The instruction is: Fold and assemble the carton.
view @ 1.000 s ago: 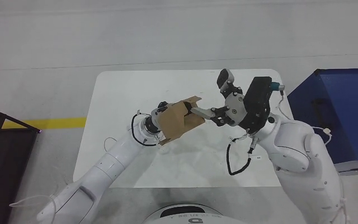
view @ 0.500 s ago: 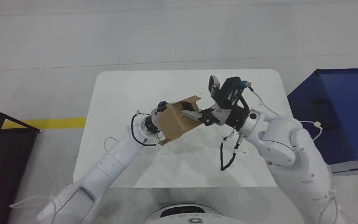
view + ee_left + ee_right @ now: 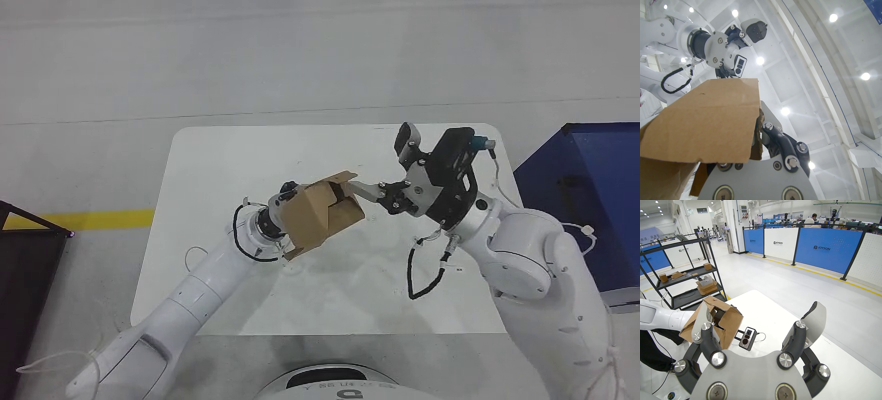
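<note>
Right gripper [image 3: 385,163], spread wide with one finger against the carton [image 3: 320,215], could crush a flap or lever it from the left gripper [image 3: 287,200] clamping it.

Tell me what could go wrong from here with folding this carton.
1. The left pincer holds the carton above the table by one end only. A hard push could twist it or slip it out.
2. The right pincer is open, with one finger at the carton's open end. It may slide off, or crush the cardboard instead of folding it.
</note>
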